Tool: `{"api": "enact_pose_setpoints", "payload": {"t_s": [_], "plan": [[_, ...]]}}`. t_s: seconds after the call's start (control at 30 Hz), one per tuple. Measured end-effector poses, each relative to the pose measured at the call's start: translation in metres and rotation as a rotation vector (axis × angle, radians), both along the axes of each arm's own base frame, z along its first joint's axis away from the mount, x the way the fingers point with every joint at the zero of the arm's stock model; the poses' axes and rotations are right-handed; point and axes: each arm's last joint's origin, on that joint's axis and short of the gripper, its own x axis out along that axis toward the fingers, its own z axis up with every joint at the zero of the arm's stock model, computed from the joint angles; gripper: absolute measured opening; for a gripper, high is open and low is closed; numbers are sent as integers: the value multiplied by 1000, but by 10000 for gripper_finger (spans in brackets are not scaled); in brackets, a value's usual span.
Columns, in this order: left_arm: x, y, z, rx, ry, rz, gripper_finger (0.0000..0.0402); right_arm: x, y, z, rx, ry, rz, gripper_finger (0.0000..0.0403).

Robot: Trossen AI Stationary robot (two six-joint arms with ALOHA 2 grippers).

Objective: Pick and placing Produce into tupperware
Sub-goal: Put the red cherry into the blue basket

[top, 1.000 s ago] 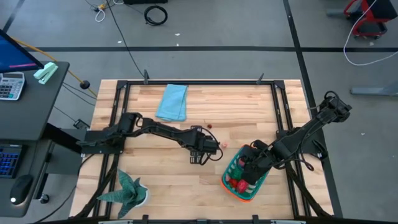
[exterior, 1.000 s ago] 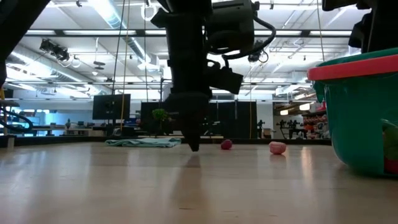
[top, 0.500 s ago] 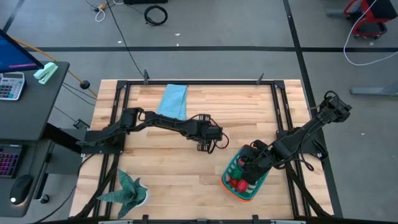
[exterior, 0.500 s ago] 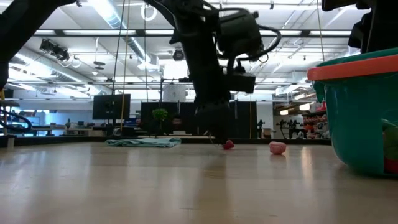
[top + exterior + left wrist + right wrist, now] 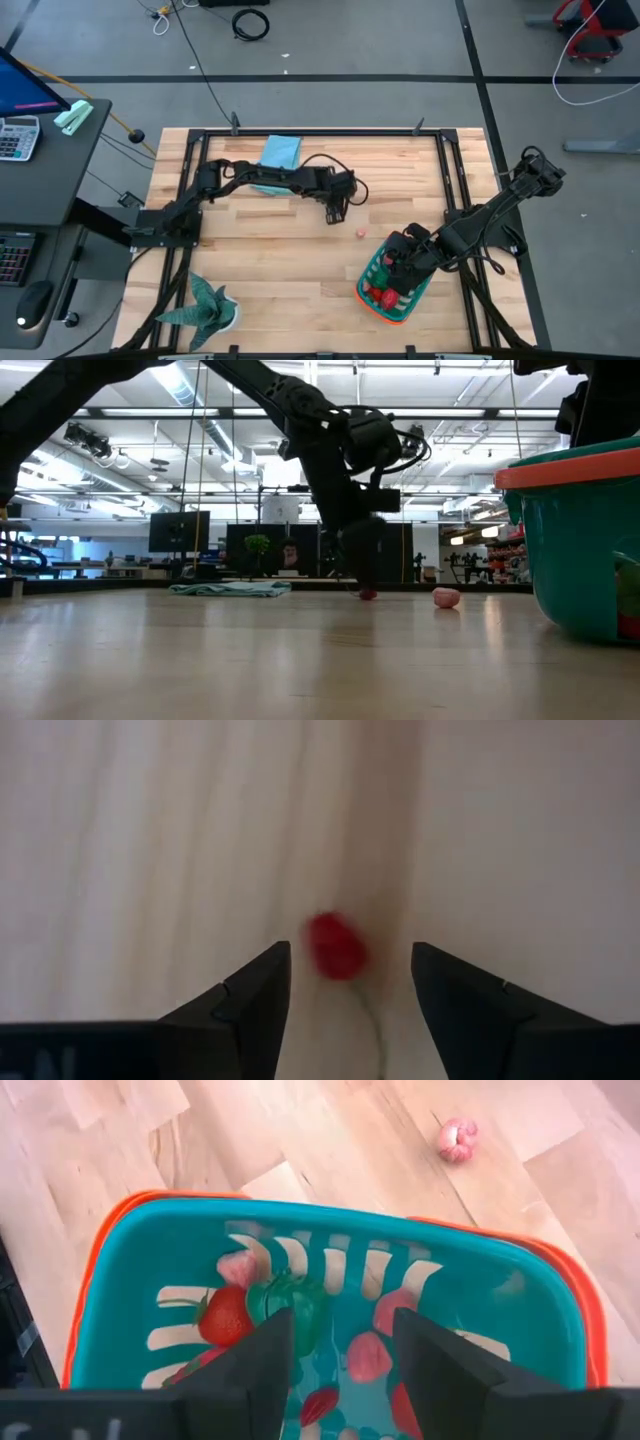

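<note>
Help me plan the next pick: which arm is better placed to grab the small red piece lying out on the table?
Left. The left gripper is open with the red piece lined up between its fingers. The right gripper hangs over the tupperware, apart from it.

Two dark, near-black jointed arms, matte finish, built of slim tubular links with bulkier rounded joint housings.

Left arm (image 5: 262,183): thin black cable looping free above the wrist block, seen from above and from counter height alike. Boxy wrist housing, blocky add-ons on its side.

Left gripper (image 5: 350,995): two black wedge-shaped fingers (image 5: 250,1005), flat inner faces, bevelled edges.

Right arm (image 5: 490,215): thicker upper link, cable bundle curling at the far joint.

Right gripper (image 5: 340,1370): two broad black fingers (image 5: 245,1370), same angular, smooth plastic look.
</note>
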Motion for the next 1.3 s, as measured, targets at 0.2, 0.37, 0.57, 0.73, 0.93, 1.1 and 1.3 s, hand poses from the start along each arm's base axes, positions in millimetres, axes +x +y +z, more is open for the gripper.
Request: {"api": "enact_pose_setpoints", "payload": {"t_s": [0.2, 0.37, 0.57, 0.73, 0.93, 1.1, 1.3], "plan": [[1, -1, -7, -90, 0, -11, 213, 0, 0, 0, -14, 1, 28, 180], [9, 2, -19, -90, -39, -2, 212, 0, -1, 0, -34, -12, 21, 180], [9, 0, -23, -98, -33, 17, 191, 1, -1, 0, -35, -14, 20, 180], [9, -4, -23, -98, -30, 9, 134, 0, -1, 0, -35, -13, 21, 180], [12, -17, -22, -89, -27, -16, 29, 0, -1, 0, -35, -12, 21, 180], [22, -44, -10, -73, -65, -77, 15, 0, -1, 0, -35, -12, 21, 180], [30, -93, 31, 61, -155, -161, 8, -2, 1, 0, -13, 5, 18, 180]]}}
